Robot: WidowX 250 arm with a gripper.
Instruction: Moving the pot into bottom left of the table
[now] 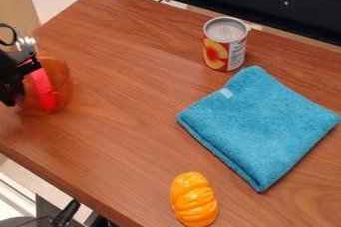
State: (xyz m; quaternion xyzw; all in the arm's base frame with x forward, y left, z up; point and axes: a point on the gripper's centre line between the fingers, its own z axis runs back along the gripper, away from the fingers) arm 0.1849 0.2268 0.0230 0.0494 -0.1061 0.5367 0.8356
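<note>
The orange see-through pot (60, 86) is at the table's left side, with the hand (12, 86) directly beside it. I cannot tell whether the hand is apart, together or clamped on the pot. Confirm a secure hold before any lift. I judge the step in hand to be placement at bottom left: keep the pot upright, travel low, lower until the base seats flat, then release. Observe the slanting near edge of the table (113, 126); stop inboard of it. Wood surface runs from the pot to the blue cloth (259, 121) and yellow-orange toy squash (194, 200). The can (225, 44) stands well apart, beyond the cloth.
</note>
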